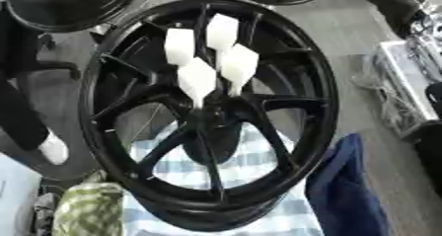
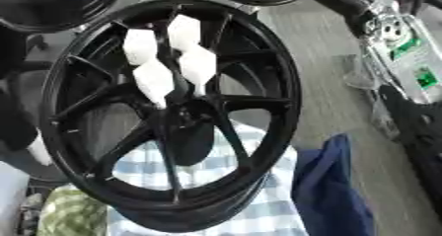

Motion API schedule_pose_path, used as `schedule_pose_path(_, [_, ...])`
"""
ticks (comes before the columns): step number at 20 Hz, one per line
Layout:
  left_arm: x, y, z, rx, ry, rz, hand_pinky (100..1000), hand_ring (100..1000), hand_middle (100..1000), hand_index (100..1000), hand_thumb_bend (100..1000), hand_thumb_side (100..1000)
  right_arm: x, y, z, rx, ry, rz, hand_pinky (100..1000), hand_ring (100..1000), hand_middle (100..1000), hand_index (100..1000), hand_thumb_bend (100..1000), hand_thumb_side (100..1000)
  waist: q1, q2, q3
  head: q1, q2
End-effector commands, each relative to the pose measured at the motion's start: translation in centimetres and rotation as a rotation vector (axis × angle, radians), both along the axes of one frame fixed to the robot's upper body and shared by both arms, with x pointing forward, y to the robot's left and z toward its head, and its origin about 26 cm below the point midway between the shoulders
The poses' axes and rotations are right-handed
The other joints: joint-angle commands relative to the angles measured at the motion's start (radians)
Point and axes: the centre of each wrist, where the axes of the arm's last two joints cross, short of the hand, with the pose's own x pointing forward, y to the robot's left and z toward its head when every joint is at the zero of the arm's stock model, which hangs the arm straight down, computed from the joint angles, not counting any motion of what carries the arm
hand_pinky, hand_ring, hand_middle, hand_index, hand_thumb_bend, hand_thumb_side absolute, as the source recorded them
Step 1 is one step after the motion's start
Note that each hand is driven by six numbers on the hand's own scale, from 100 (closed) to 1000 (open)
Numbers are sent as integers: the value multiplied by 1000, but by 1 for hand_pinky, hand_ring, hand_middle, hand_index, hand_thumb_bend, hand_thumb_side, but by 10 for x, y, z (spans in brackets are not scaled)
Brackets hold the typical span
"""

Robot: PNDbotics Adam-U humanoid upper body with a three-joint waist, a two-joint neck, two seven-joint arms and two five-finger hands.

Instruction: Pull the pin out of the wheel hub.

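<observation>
A large black multi-spoke alloy wheel (image 1: 317, 97) fills the view, face up towards the camera. Its lower edge rests on a blue-and-white checked cloth (image 1: 276, 215), which I judge is there to cushion the rim and keep it from sliding while something is tugged out of it. Four white tapered pins (image 1: 197, 77) stand bunched together in the wheel hub (image 1: 211, 117). Their narrow tips point down into the centre and their broad ends fan up and outwards. That leaves the thick ends free, which should make them the natural part to take hold of.

Only the right hand can be made out, at the upper right, so I cannot tell whether the left hand's fingers are apart, together or closed on anything. Nothing is touching the pins. The only part of the robot that shows is a black-and-silver right arm (image 2: 345, 3) with its hand, which comes in at the upper right corner and runs down the right edge. The pins lie well apart from it, across the rim and towards the wheel's middle. A hand from that side would have to come in over the rim and down between the spokes.

A crumpled dark blue cloth (image 1: 345, 190) lies just beside the wheel's lower right. A green patterned bundle (image 1: 86, 210) sits at its lower left. Both are away from the hub and out of the way.

The task looks not yet begun, with all the pins seated. The pins crowd one another, so I expect it will take care to single out one of them without knocking its neighbours.
</observation>
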Motion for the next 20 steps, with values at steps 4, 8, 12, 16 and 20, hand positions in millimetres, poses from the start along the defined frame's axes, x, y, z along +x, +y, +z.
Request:
schedule_pose_path(4, [-3,5,10,27,-28,10,860,773,823,850,988,586,-12,19,47,-192,-132,104,840,737,727,910,260,559,-1,-25,0,-7,-4])
schedule_pose_path(8, [-3,6,10,36,-25,11,860,773,824,850,993,585,-29,42,79,-439,-219,233,844,750,740,903,314,535,-4,-24,2,-12,0])
schedule_pose_path(12, [-4,7,10,47,-20,12,860,773,824,850,996,583,-46,64,101,-677,-265,351,847,764,753,896,343,530,-8,-22,2,-14,3])
schedule_pose_path(16, [-4,8,10,59,-18,12,860,773,824,849,1000,582,-59,85,114,-886,-276,449,847,775,763,889,372,519,-11,-22,2,-15,5])
schedule_pose_path(20, [-5,9,9,67,-13,13,861,773,824,849,1000,581,-67,101,122,-1033,-279,494,844,778,765,880,402,473,-12,-23,-1,-14,7])
